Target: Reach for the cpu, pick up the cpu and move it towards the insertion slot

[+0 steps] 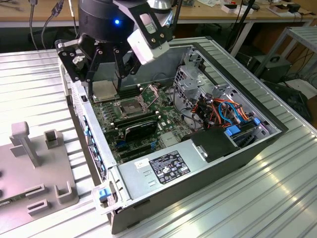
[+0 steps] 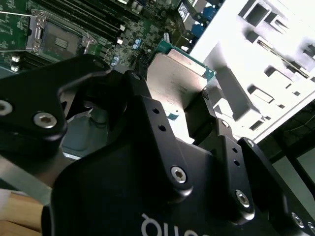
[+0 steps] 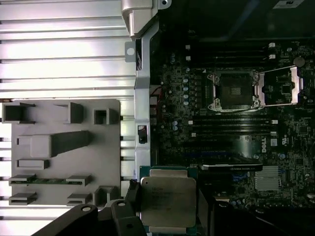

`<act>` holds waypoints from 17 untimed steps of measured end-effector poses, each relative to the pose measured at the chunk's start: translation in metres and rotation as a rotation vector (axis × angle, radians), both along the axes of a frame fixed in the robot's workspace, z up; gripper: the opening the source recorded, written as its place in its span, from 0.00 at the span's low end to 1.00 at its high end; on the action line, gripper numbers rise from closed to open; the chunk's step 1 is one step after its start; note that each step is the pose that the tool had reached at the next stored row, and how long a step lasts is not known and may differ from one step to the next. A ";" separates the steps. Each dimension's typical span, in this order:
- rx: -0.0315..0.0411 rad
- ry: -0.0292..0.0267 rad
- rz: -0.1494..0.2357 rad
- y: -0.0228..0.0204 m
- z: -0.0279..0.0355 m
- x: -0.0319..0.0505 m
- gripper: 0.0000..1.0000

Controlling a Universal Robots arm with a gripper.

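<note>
Silvery-beige chip (image 3: 167,200) (green-edged) sits clamped in the black gripper (image 1: 103,78), upper left of the exterior view, left of the open socket (image 1: 130,106)

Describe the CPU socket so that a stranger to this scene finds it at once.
Start at the open computer case on the ribbed metal table. On the green motherboard inside, look just ahead of the gripper holding the cpu. The insertion slot is a square with a shiny metal frame and dark centre, unlike the long narrow memory slots beside it.
</note>
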State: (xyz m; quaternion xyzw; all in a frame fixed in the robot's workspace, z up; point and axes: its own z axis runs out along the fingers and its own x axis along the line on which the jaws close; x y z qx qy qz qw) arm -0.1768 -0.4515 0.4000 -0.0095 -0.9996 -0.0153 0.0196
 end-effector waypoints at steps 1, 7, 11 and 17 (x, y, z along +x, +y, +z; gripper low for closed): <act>0.0001 -0.0001 0.000 0.0000 -0.0002 0.0033 0.55; 0.0000 0.0000 0.000 0.0001 -0.0023 0.0255 0.55; 0.0004 -0.0001 -0.003 0.0002 -0.0048 0.0411 0.55; 0.0003 0.0000 -0.003 0.0004 -0.0073 0.0615 0.55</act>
